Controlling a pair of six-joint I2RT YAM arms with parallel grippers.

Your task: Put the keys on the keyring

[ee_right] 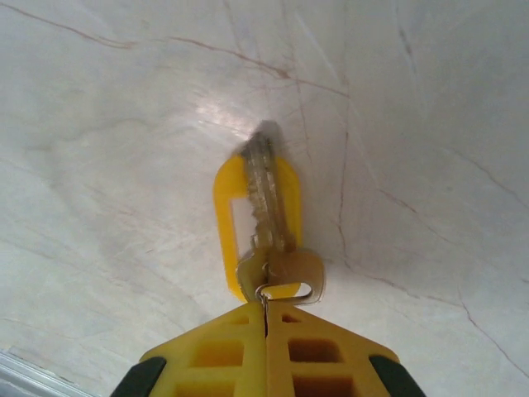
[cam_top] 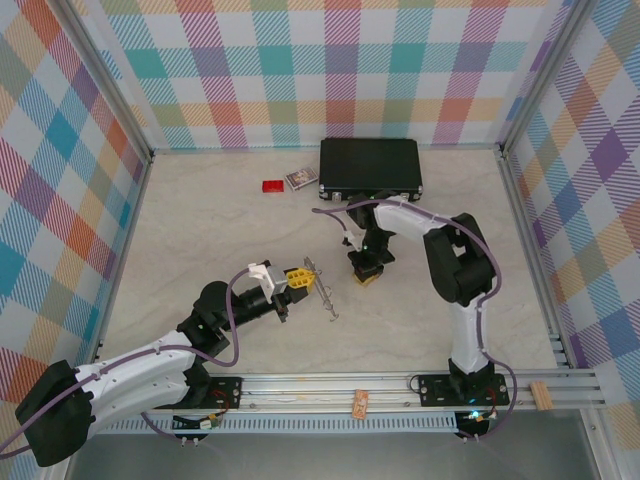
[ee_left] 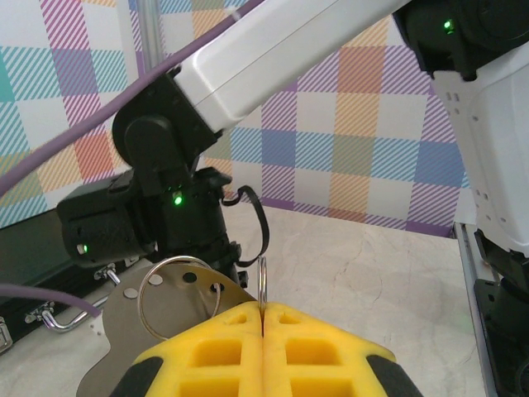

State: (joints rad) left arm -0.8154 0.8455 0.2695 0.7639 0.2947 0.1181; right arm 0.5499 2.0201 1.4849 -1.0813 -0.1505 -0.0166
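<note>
My left gripper [cam_top: 303, 281] [ee_left: 263, 313] is shut on the keyring [cam_top: 322, 290], a thin metal ring [ee_left: 262, 285] seen edge-on between the yellow fingertips. A second ring [ee_left: 178, 296] and a grey plate with holes [ee_left: 124, 339] hang from it on the left. A short way to the right, my right gripper [cam_top: 367, 276] [ee_right: 265, 308] points down at the table. It is shut on the small loop of the keys [ee_right: 269, 207], silver blades lying over a yellow tag [ee_right: 234, 223] just above the tabletop.
A black case [cam_top: 370, 167] lies at the back, with its silver handle [ee_left: 58, 318] showing in the left wrist view. A small red block [cam_top: 272, 186] and a little box [cam_top: 301, 179] lie left of it. The right arm [ee_left: 273, 58] crosses close ahead of the left gripper.
</note>
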